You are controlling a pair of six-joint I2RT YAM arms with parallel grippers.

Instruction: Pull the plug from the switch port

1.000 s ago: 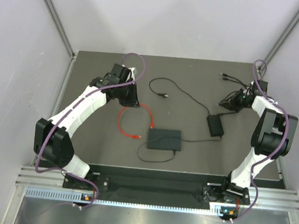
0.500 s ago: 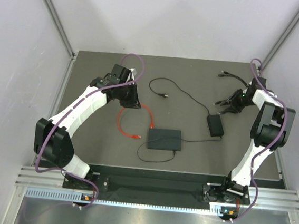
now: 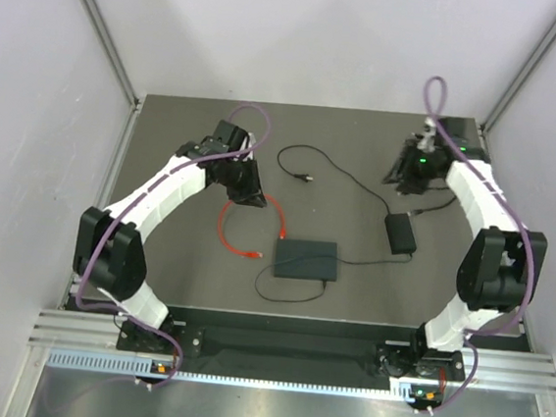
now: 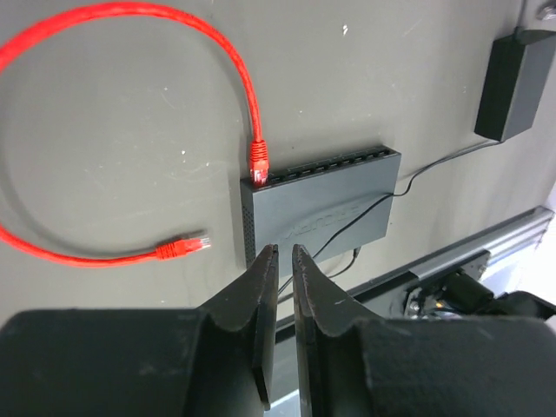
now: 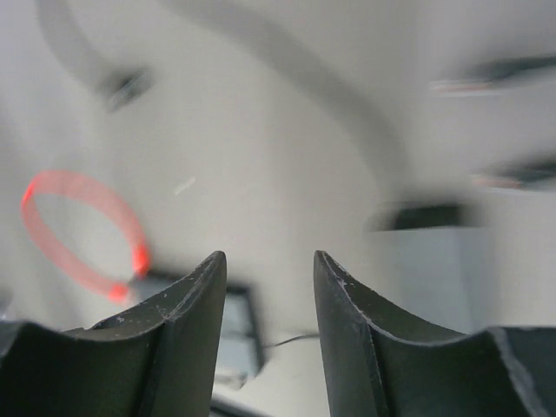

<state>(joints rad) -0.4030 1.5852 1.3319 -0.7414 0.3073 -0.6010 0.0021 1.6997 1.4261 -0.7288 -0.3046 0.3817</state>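
- The switch (image 3: 306,259) lies flat near the middle of the surface (image 3: 364,138), a little toward 6 o'clock. The black power adapter (image 3: 401,233) sits near its 2 o'clock side, apart from it.
- The red plug (image 4: 259,162) sits in the end port at the switch's 10 o'clock corner. Its red cable (image 4: 130,13) loops away toward 9 o'clock and ends in a free plug (image 4: 184,248) lying loose on the surface.
- The left gripper (image 4: 285,248) hangs above the surface at 10 o'clock from the switch. Its fingers (image 4: 262,287) are drawn nearly together with only a thin slit between them, and they hold nothing.
- The right gripper (image 5: 265,256) is raised at 1 o'clock from the switch, well apart from it. Its fingers (image 5: 195,291) are spread and empty.
- We judge the plug small, hard and probably latched, while the cable is soft. So we would pinch the plug body just behind the port, not the cable.
- The switch looks light and may slide with the pull, so we expect the other fingers must pin it down.
- Only the left wrist view shows the row of ports and the plug seated in one; from above we see just a red line meeting the box.
- The top view alone shows both arms. The right wrist view is blurred, giving only a red smear and a dark box.
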